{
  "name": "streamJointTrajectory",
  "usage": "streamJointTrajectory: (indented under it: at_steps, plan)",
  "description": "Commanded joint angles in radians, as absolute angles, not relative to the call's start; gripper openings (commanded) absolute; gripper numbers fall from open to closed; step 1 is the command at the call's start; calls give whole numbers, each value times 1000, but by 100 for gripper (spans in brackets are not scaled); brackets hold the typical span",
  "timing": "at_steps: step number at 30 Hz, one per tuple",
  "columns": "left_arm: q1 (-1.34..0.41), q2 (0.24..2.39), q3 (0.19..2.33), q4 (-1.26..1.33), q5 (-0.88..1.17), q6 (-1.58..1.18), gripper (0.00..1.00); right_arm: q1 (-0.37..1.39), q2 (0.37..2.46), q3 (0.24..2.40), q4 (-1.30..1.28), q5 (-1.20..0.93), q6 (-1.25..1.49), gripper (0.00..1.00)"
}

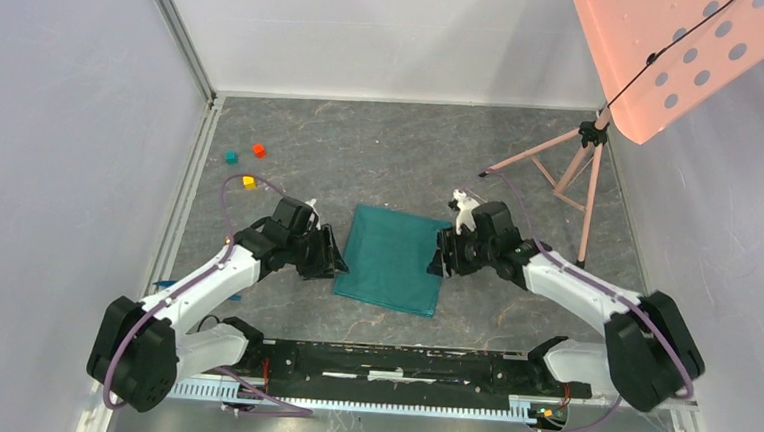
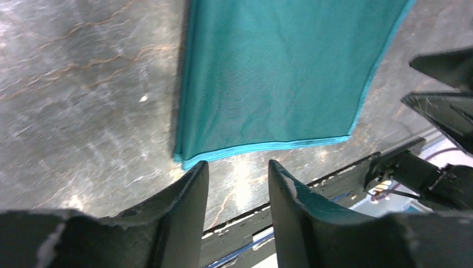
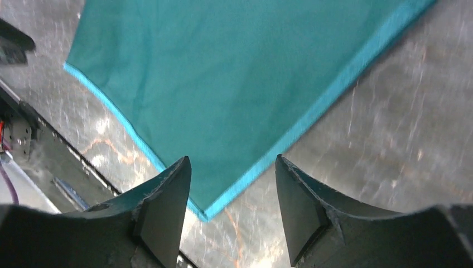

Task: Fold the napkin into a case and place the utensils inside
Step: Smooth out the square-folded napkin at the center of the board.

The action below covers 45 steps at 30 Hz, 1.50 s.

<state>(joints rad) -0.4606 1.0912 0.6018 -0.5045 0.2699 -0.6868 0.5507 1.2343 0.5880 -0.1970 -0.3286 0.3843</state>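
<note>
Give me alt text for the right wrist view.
A corner of the flat teal-green fabric napkin lies on the grey marbled table, pointing into the gap between the right gripper's open black fingers. Nothing is gripped.

Grey veined tabletop (image 1: pixel 382 156) — the folded teal napkin (image 1: pixel 392 259) lies flat at its middle; red cube (image 1: pixel 259 149), teal cube (image 1: pixel 230 157) and yellow cube (image 1: pixel 249 182) sit far left — a pink tripod (image 1: pixel 571 172) stands far right.

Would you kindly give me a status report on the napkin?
Left gripper open, empty. Right gripper open, empty. Napkin flat between them, no case yet. Nothing lies on it.
</note>
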Motion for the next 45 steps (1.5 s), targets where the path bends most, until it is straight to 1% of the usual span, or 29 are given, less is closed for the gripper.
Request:
streamJointTrajectory:
  at_steps: [1, 2, 4, 8, 13, 19, 26, 30, 36, 40, 43, 45]
  plan:
    - [-465, 1163, 609, -326, 400, -797, 46, 512, 1376, 704, -45, -385, 332, 66]
    - [-466, 1196, 602, -285, 437, -808, 43, 497, 1405, 714, -10, -404, 338, 67]
    - [-467, 1245, 589, -235, 456, -811, 40, 466, 1473, 739, 61, -475, 353, 69]
    - [-466, 1289, 576, -249, 404, -771, 40, 418, 1592, 789, 125, -559, 350, 70]
    - [-466, 1314, 518, -247, 346, -750, 40, 354, 1660, 789, 170, -588, 333, 74]
    - [-466, 1336, 465, -265, 255, -749, 40, 270, 1691, 767, 171, -569, 301, 75]
    - [-465, 1268, 442, -314, 223, -739, 40, 265, 1623, 801, 92, -565, 284, 76]
    - [-465, 1214, 480, -349, 267, -733, 43, 297, 1589, 823, 132, -631, 348, 77]
    - [-465, 1203, 609, -346, 371, -744, 50, 324, 1654, 843, 209, -665, 405, 76]
    - [-463, 1276, 711, -328, 372, -748, 53, 324, 1691, 830, 191, -572, 350, 76]
    - [-462, 1365, 789, -294, 377, -747, 58, 323, 1715, 816, 196, -553, 335, 76]
    - [-460, 1434, 842, -268, 399, -751, 59, 323, 1724, 812, 202, -547, 337, 76]
